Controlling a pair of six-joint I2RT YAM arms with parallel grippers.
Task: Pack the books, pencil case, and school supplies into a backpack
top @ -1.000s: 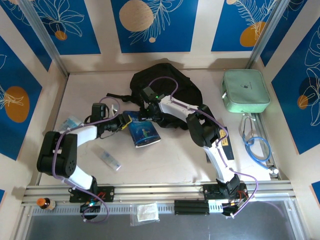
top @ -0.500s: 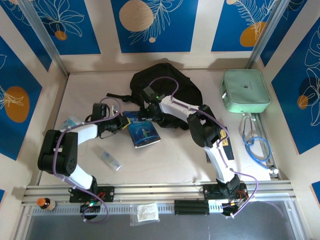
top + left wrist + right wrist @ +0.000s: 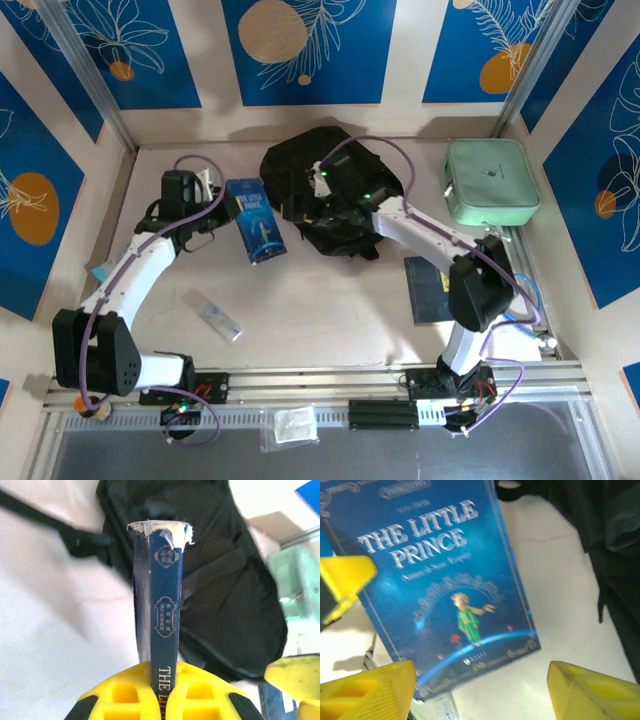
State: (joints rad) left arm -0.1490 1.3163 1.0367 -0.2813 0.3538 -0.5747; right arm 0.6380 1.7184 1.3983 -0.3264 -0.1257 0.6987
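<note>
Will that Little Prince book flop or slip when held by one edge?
Probably stiff: the Little Prince book juts straight from the left end effector without sagging. Its glossy cover might slip. It looks thin, so likely light.

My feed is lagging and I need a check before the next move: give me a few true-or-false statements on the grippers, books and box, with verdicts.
1. The left gripper grips the Little Prince. True.
2. The right gripper is shut on the backpack. False: its fingers stand apart, holding nothing.
3. The box is inside the backpack. False: it lies on the table, front left.
4. A second book lies flat on the table's right side. True.
</note>
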